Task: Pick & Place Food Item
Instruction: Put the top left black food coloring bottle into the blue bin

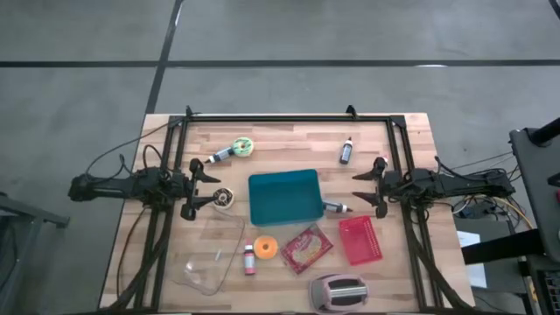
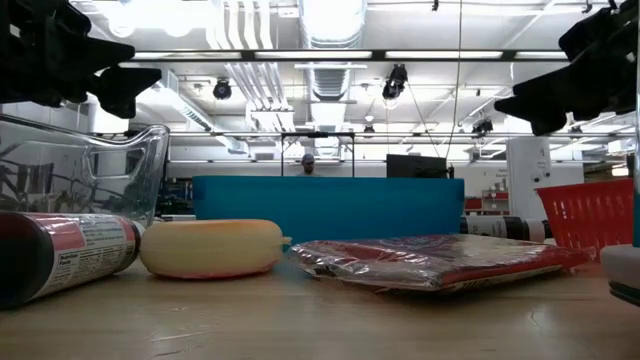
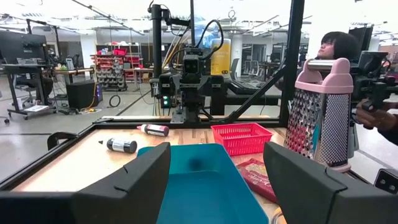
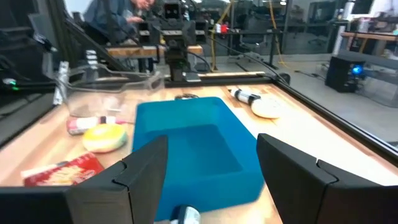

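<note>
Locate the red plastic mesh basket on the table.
In the high view, the red plastic mesh basket sits right of centre, beside the red snack packet, below the right gripper.

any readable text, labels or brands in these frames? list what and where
None can be read as words.
Bottle lying at the near edge in the low view: white label with fine print, too small to read.
Red packet: print under glossy wrap, blurred.
Small bottle in the left wrist view: label unreadable.
Teal bin, red basket: no markings visible.

Teal bin [image 1: 285, 196] sits empty mid-table — just beside it, a flat red food packet [image 1: 306, 248] and an orange-yellow donut [image 1: 265, 248].
</note>
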`<state>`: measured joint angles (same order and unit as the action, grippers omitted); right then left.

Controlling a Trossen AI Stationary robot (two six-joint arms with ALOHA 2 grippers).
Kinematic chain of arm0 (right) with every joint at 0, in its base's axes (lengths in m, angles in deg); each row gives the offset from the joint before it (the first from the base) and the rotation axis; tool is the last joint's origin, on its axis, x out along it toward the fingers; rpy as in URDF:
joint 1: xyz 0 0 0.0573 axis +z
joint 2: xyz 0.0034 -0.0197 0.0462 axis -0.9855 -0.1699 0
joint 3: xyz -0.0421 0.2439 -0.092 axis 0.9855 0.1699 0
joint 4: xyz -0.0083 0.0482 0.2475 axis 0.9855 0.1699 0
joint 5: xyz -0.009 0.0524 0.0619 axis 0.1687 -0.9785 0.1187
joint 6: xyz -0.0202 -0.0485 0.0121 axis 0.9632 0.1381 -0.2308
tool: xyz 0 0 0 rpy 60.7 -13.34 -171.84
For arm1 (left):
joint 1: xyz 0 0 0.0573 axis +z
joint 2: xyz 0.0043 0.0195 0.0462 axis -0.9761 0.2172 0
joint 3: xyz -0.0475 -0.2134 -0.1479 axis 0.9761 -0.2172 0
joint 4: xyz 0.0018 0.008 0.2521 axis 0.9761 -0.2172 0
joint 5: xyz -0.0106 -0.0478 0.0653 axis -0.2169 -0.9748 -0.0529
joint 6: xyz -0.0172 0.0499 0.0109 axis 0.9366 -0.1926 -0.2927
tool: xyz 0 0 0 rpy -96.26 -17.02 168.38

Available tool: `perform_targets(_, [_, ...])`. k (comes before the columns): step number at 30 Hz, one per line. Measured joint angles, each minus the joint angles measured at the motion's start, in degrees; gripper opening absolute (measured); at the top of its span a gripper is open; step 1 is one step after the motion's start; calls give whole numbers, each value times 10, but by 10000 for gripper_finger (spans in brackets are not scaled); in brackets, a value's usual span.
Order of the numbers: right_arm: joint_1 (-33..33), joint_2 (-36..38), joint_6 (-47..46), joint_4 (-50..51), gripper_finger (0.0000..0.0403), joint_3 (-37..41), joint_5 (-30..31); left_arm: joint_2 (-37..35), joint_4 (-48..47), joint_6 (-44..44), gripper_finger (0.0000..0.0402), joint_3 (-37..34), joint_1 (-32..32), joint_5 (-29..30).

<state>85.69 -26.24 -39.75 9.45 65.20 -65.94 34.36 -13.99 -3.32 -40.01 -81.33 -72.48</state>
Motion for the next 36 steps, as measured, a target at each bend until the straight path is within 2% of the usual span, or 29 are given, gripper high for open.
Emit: perform_targets(36, [0,-15,-11,-8,237,0,0,0,-2,9,261,0,0,0])
